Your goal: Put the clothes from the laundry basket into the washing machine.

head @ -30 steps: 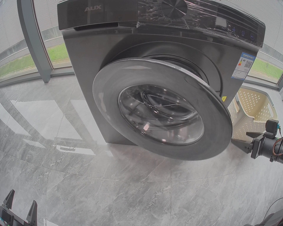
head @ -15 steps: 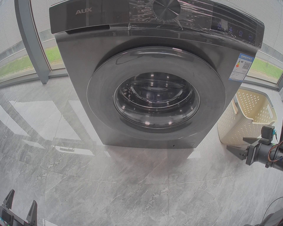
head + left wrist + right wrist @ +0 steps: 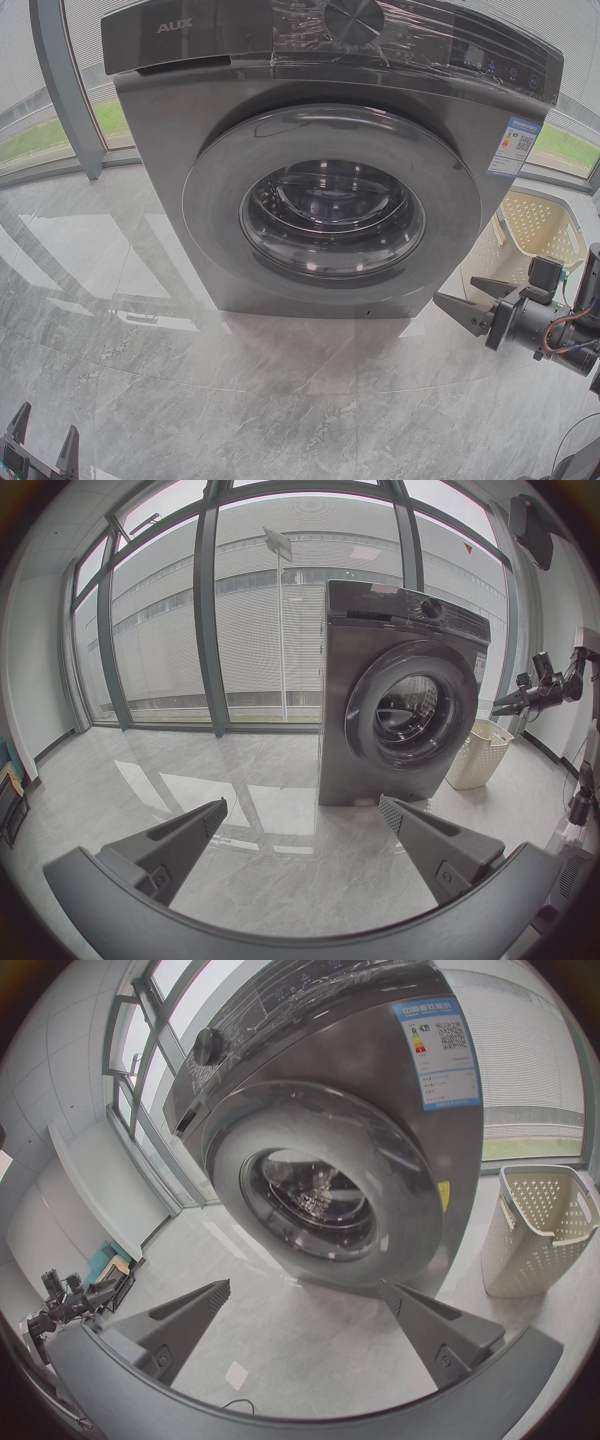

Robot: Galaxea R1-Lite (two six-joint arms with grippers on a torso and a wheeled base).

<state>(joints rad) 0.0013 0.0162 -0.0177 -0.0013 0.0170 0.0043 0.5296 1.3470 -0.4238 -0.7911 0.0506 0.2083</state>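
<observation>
Grey marble floor [image 3: 250,406] runs from the robot up to the washing machine [image 3: 181,144]. Nearest, well out in front of the machine and off toward its left side, the left gripper [image 3: 49,417] hangs well above the floor, fingers spread, holding nothing. Closer in, the right gripper [image 3: 455,289] hangs just off the machine's lower right front corner, between that corner and the basket, its two fingers parted and nothing between them. The machine's round door [image 3: 212,206] lies flush against the front, shut. Through the glass the drum [image 3: 331,212] shows metal and reflections; I cannot tell whether clothes lie inside. Just beside the machine's right flank stands the cream laundry basket [image 3: 544,225], upright, and the part of its inside that shows holds no clothes; its bottom is hidden. Behind the machine, tall windows [image 3: 19,94] look onto grass and a building. Judgement: with the door closed, the basket seemingly bare and both claws released, loading looks finished or nearly so. If something is left at the basket's bottom, the next move calls for the right gripper to catch the door's right edge and swing it open before reaching into the basket; otherwise, only a clean pull-away from the machine.
</observation>
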